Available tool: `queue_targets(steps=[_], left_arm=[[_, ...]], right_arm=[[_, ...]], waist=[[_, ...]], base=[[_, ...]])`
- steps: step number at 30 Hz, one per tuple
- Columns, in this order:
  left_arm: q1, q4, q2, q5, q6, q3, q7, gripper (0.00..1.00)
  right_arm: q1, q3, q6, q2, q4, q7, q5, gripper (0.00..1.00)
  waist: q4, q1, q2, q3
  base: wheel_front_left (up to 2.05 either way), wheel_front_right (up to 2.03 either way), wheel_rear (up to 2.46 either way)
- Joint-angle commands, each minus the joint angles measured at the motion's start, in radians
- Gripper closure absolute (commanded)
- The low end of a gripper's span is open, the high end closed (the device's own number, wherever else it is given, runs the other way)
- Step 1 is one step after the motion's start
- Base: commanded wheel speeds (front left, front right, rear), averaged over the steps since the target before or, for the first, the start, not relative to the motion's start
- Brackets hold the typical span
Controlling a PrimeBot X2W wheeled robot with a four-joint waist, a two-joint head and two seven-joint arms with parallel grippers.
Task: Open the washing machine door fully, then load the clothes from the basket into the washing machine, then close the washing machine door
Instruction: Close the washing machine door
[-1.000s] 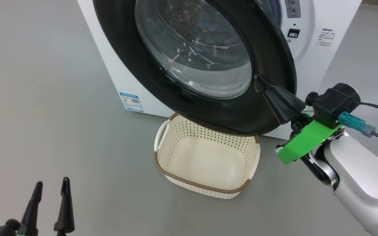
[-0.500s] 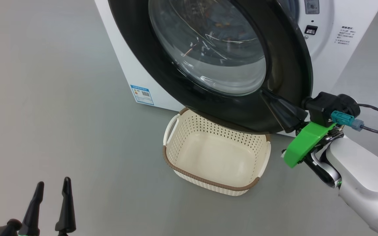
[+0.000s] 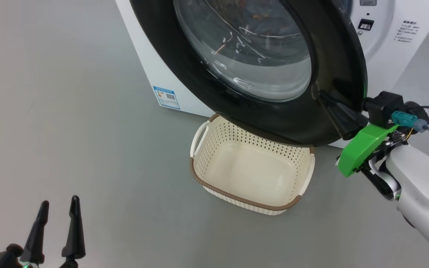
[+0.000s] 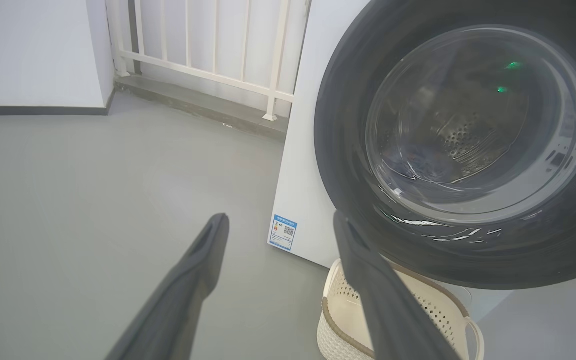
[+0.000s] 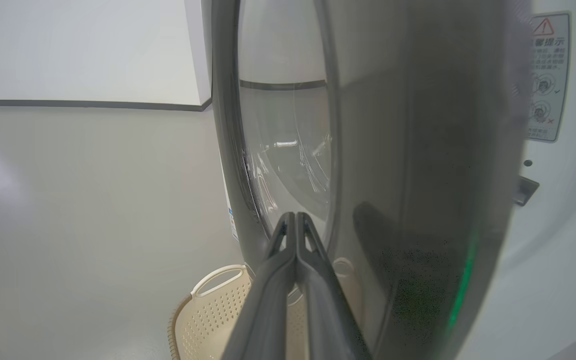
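Pushing the door (image 3: 343, 56) shut steadily with the clenched right gripper (image 3: 322, 97) on its rim, splayed left gripper (image 3: 59, 203) well off it.

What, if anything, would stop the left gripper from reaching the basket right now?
Probably nothing, so yes. Only floor lies between the open left gripper and the basket; the washing machine door overhangs just its far edge, leaving the near rim free.

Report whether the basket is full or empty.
Empty. The basket shows its bare cream floor and perforated walls in the head view, with no garment lying inside.
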Motion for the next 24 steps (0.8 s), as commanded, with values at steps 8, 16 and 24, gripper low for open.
queue_targets(steps=[8, 16, 24], left_arm=[[-0.054, -0.026, 0.024, -0.015, -0.002, 0.036, -0.006, 0.00], [-0.068, -0.033, 0.038, -0.018, -0.002, 0.029, -0.006, 0.00], [-0.090, -0.036, 0.052, -0.029, -0.002, 0.018, -0.006, 0.00]], right_arm=[[-0.044, -0.019, 0.004, -0.013, 0.041, -0.008, 0.013, 1.00], [-0.072, -0.119, 0.004, -0.028, 0.053, -0.008, 0.002, 1.00], [-0.109, -0.202, 0.004, -0.032, 0.053, -0.008, -0.033, 1.00]], waist=[[0.005, -0.0001, -0.0001, 0.049], [0.010, -0.0001, -0.0001, 0.094], [0.013, -0.0001, -0.0001, 0.148]], base=[[0.00, 0.00, 0.00], [0.00, 0.00, 0.00], [0.00, 0.00, 0.00]])
